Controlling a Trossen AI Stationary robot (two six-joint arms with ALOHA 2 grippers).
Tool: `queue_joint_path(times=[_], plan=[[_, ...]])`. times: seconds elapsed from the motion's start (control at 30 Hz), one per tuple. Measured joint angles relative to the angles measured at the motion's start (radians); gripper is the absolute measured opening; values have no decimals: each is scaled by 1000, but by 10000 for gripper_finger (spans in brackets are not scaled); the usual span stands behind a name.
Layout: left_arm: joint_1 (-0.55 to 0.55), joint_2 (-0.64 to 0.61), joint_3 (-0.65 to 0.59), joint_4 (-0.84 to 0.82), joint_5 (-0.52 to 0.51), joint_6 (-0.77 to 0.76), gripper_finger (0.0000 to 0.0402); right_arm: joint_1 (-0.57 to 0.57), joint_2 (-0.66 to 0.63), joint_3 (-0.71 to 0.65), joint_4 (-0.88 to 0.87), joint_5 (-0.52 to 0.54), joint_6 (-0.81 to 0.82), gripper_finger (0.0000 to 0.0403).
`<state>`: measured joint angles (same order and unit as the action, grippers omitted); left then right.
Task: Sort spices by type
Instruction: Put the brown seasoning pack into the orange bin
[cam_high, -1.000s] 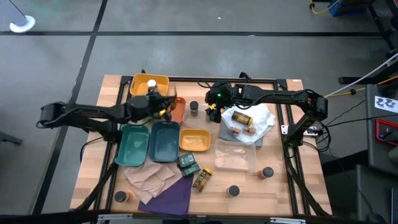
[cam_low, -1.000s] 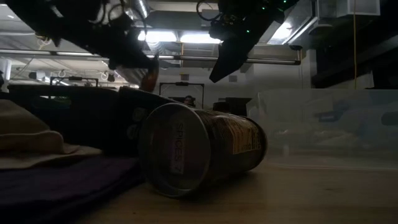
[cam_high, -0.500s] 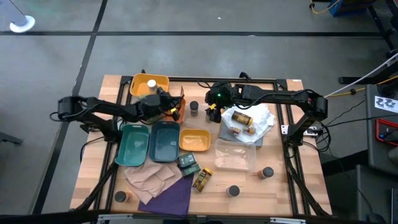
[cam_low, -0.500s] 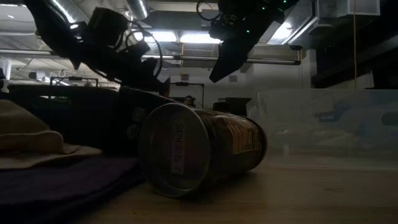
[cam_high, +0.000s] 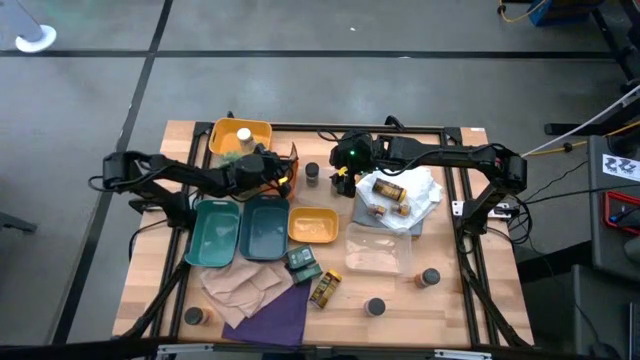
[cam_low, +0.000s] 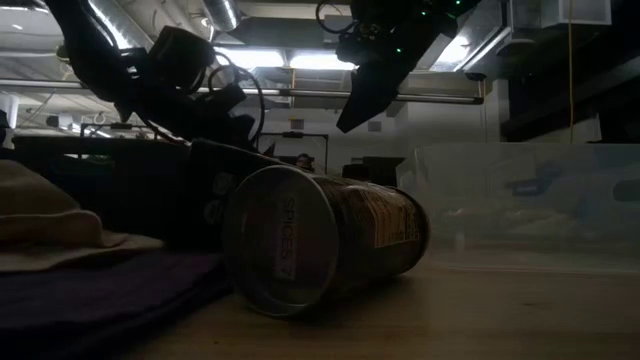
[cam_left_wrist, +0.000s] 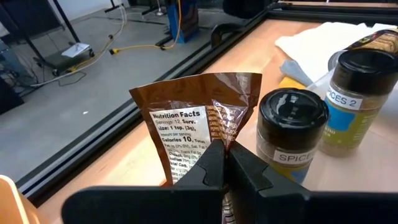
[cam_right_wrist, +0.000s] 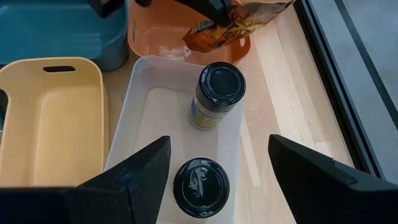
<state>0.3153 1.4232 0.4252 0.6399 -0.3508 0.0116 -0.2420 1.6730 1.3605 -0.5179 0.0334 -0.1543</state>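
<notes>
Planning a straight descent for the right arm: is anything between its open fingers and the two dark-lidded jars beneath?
Nothing visible. The right gripper hangs open above the dark-lidded jars, which stand uncovered in the pale tray. The left gripper holds its brown packet aside, near the orange tray.

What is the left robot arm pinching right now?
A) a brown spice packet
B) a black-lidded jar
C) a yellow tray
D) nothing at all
A: in the left wrist view the left end effector is shut on the lower edge of the brown packet, which shows a nutrition label, while the black-lidded jar stands beside it, not gripped.
</notes>
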Motion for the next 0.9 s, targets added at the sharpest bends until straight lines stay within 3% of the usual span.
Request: queue_joint_path(times=[0.33,0.67,0.9], plan=[[0,1,0,-2,0,-3,9,0,0,0,0,0,0,271],[0,1,1,-1,0,-3,76,0,0,0,0,0,0,271],[-11,0,1,-2,0,-4,101,0,0,0,0,0,0,271]])
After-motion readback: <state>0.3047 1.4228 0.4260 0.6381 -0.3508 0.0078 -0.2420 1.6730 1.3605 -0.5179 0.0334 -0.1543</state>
